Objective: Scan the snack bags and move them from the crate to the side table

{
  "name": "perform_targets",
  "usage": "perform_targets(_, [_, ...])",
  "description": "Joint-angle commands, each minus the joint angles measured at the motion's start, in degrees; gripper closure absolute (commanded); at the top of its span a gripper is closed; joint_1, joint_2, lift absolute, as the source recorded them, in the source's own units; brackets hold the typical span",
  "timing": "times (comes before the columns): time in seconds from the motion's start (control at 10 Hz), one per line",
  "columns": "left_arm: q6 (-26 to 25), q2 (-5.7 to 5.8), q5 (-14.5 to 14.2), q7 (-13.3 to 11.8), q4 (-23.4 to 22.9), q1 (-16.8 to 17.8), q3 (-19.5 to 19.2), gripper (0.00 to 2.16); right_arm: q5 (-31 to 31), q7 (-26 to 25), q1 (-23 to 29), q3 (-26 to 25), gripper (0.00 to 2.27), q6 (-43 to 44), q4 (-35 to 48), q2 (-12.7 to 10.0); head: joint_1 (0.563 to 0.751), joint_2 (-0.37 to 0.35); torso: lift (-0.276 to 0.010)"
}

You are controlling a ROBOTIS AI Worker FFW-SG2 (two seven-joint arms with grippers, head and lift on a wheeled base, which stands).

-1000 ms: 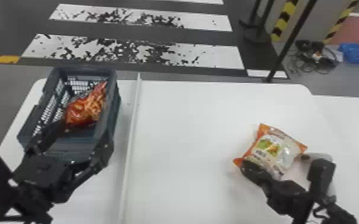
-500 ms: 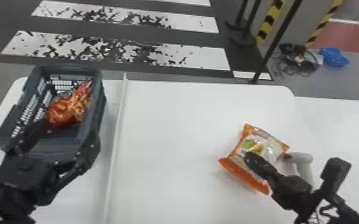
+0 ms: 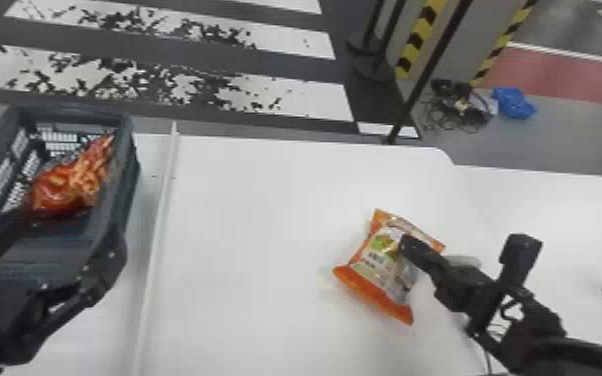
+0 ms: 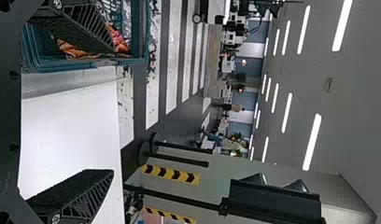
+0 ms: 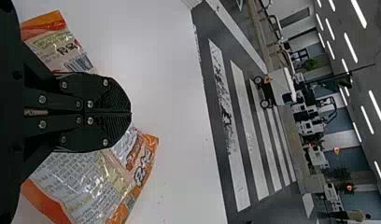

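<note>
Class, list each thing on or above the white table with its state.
Left black gripper: open
Right black gripper: shut
Dark plastic crate: upright, open-topped
Red-orange snack bag: lying in crate
Orange-and-white snack bag: crinkled, partly covered
Pale smooth object: partly hidden

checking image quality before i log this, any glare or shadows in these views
Head view: faint, soft shadow on the white table beside the orange bag, shiny highlights on the red bag in the crate; left wrist view: bright ceiling strips; right wrist view: glints on the orange bag's wrapper, bright ceiling strips too.
</note>
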State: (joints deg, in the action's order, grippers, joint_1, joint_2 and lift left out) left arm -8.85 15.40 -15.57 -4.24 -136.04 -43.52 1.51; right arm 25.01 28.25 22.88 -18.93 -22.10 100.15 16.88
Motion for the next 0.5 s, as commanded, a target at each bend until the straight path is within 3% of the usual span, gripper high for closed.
perform_targets(0.0, [0.1,0.07,0.18,0.02,0.6,0.19,-0.02,0.07,-0.4,-0.22,-1.61,0.03,2.25,2.1,-3.39,1.75,0.695,-0.261,-0.087])
perform_targets(0.4, [-0.07,-0.11,0.18,0.11,2.19,1.51,0.25,0.07,-4.44,1.98,-4.16,5.57,2.25,6.67,-8.22,4.38,0.695,-0.28,-0.087])
